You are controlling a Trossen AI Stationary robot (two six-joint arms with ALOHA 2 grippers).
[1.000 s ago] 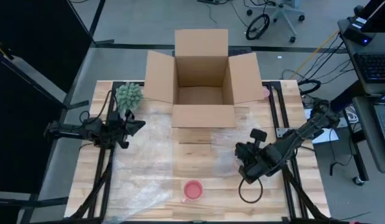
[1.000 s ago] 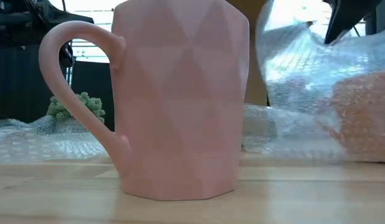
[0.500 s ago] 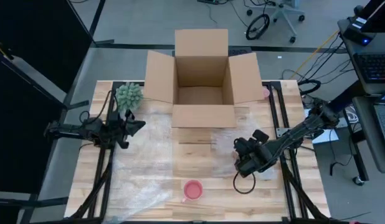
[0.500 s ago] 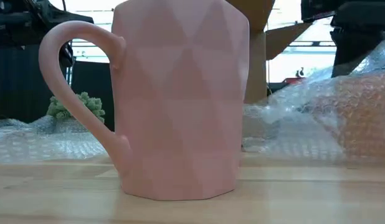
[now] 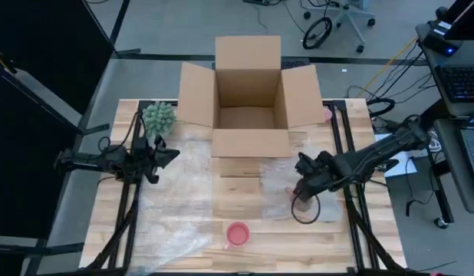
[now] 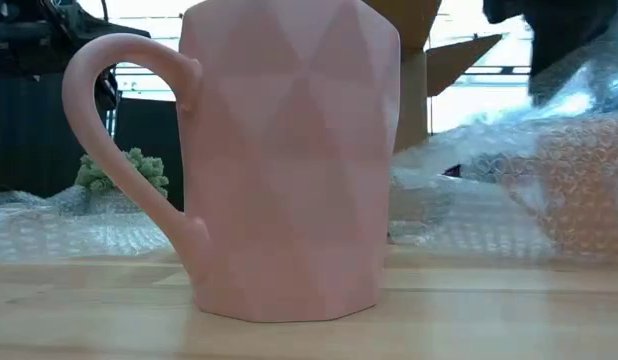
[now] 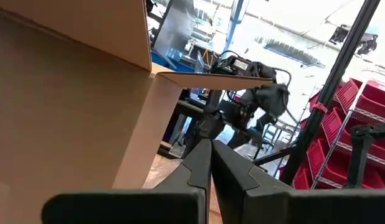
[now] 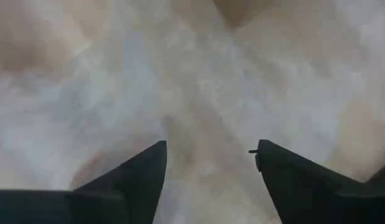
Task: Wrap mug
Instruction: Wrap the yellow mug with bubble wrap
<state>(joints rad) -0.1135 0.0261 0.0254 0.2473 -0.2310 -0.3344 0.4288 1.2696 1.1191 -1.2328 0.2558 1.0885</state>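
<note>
**Pink mug standing unwrapped near the table's front edge**

Pink and faceted, the mug [image 5: 237,234] stands upright on the wooden table [image 5: 183,253], handle out to one side, close to the front edge and apart from both arms; nothing covers it. Clear bubble wrap [image 5: 187,188] lies spread over the middle of the table behind the mug, and from table height one side of it stands raised and crumpled.

The right gripper [image 5: 303,186] sits low over the right-hand part of the wrap, behind and to the right of the mug; its own camera shows the two fingers spread apart with another pink mug under the wrap beneath and nothing caught between them.

The left gripper [image 5: 166,153] waits at the left side of the table beside a small green plant [image 5: 158,117]; its fingers lie closed against each other, empty.

An open cardboard box [image 5: 248,96] stands at the far edge, flaps folded outward.
</note>
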